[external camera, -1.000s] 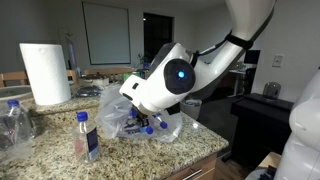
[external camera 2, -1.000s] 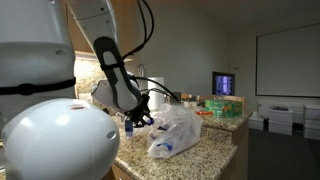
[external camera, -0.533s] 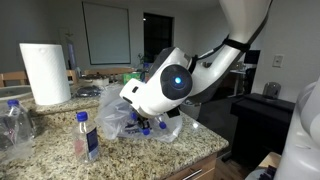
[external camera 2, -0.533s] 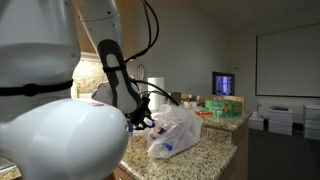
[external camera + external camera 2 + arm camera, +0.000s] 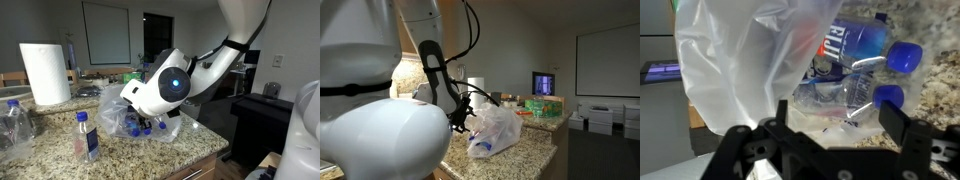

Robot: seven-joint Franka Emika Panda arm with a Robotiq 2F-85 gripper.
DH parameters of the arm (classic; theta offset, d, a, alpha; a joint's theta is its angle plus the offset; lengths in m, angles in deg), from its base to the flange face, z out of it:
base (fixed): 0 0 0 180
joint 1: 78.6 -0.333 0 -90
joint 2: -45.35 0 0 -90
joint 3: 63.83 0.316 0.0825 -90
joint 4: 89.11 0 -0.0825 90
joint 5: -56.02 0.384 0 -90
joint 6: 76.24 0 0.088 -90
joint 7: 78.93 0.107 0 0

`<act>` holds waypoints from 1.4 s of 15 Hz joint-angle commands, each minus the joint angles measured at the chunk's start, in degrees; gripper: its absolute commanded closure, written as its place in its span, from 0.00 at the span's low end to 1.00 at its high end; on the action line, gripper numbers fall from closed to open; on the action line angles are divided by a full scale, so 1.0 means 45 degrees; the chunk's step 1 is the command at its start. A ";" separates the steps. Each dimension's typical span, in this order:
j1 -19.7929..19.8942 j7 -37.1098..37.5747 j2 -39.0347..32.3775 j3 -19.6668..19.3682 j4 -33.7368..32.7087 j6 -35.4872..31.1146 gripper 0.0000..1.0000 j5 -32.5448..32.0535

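Gripper (image 5: 837, 128) spread wide, gripping nothing, low at the open mouth of the clear plastic bag (image 5: 745, 60) that lies on the granite table (image 5: 938, 92). Blue-capped bottles (image 5: 858, 42) show inside the bag. In an exterior view, a small bottle (image 5: 86, 137) stands near the bag, with a paper towel roll (image 5: 45, 72) behind it.

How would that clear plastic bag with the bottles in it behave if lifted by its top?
The plastic bag looks thin and crumpled, so it would probably sag rather than hold shape. The blue-capped bottles lying inside would likely roll toward its lowest point. Its glossy film may slip in the open gripper.
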 commanded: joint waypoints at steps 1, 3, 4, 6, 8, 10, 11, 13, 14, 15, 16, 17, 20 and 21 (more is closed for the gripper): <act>-0.0305 0.0071 0.0002 -0.0162 0.0136 0.0443 0.00 0.0381; -0.0287 -0.0193 -0.0042 -0.0203 0.0192 0.0359 0.00 0.0920; -0.0257 -0.0760 -0.0099 -0.0234 0.0302 0.0251 0.00 0.1793; -0.0238 -0.2434 -0.0234 -0.0266 0.0642 -0.0012 0.00 0.4268; -0.0308 -0.3792 -0.0348 -0.0214 0.0955 -0.0167 0.00 0.6482; -0.0412 -0.4970 -0.0614 -0.0180 0.1115 -0.0373 0.00 0.8692; -0.0472 -0.5399 -0.0741 -0.0159 0.1160 -0.0540 0.00 0.9790; -0.0611 -0.6049 -0.0973 -0.0083 0.1176 -0.0925 0.00 1.2040; -0.0676 -0.6334 -0.1068 -0.0038 0.1168 -0.1186 0.00 1.3138; -0.0736 -0.6582 -0.1177 0.0026 0.1147 -0.1434 0.00 1.4202; -0.0800 -0.6832 -0.1273 0.0083 0.1163 -0.1713 0.00 1.5300; -0.0853 -0.6977 -0.1310 0.0160 0.1153 -0.1949 0.00 1.6368; -0.1071 -0.6676 -0.1222 0.0269 0.1172 -0.2495 0.00 1.8921; -0.1098 -0.6334 -0.1116 0.0268 0.1173 -0.2699 0.00 1.9160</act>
